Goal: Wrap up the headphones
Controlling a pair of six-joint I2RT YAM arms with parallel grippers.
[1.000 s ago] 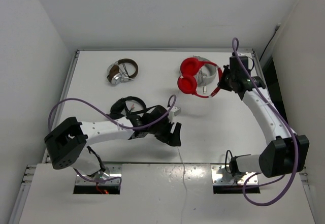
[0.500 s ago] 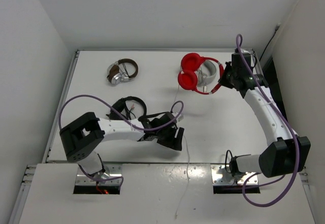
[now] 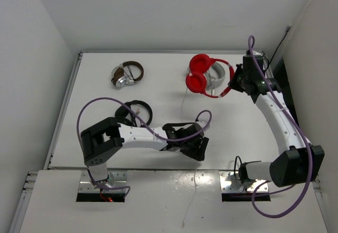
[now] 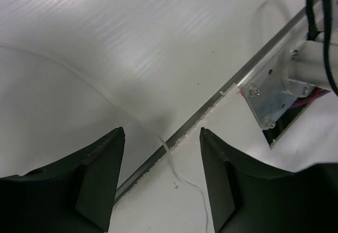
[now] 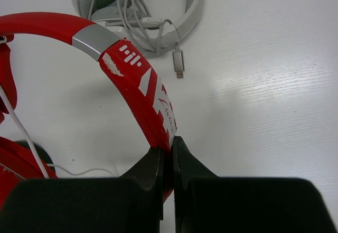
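Fingers of the right claw (image 5: 168, 154) are pressed together on the red headband (image 5: 134, 77) of the headphones (image 3: 202, 74), pinching it at its lower right part, just past the white lettering. The claw points left, toward the middle of the surface (image 3: 158, 80). Behind it the right arm runs back along the right edge in a long bend, its elbow low near the front, to the right of its base. The headphones hang above the far right of the surface, with the two round earcups (image 3: 195, 82) to the left of the claw, and the headband arcs from them to the pinch. Inside that arc lie the white-grey headphones (image 5: 196, 3), with their own bundled cord and a small plug (image 5: 178, 65) beside the red band.

The left claw (image 4: 161, 138) is spread, its two dark fingers well apart and aimed down at the near edge of the surface. The thin white cable (image 4: 168, 152) passes through the gap between them, and neither finger visibly touches it. It crosses the edge seam there and trails on over the front board. The left arm lies low, folded at the shoulder above its base and stretched rightward along the front edge. Behind its forearm lie the black headphones (image 3: 134, 111), and a brown-banded pair (image 3: 127, 74) sits at the far left.
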